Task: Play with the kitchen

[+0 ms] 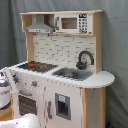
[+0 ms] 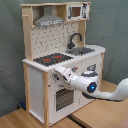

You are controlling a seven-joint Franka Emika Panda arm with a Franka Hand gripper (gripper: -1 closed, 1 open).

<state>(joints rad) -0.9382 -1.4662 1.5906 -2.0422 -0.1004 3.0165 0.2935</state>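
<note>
The kitchen (image 2: 62, 60) is standing on a wooden table (image 2: 20, 119) in front of a grey curtain, and everything below is placed against it. The arm (image 2: 97, 86) is reaching in from the second exterior view's right, and its tool (image 2: 60, 74) is pressing up to the kitchen's front just under the stovetop (image 2: 50, 59), at the knob row above the oven door (image 2: 62, 97); whether the tool is apart, together or clamped on a knob, I cannot tell. In the first exterior view only the arm's white body is showing at the left edge, beside the kitchen's stove end. The task looks to be under way: the tool is already at the controls, yet the oven door is sitting shut, and the faucet (image 1: 85, 58), sink (image 1: 72, 73) and microwave (image 1: 70, 23) look untouched, so most of the play seems left. Room is tight at the front, where the countertop edge is overhanging the tool; the space out from the oven door and above the sink is lying open for moving.
</note>
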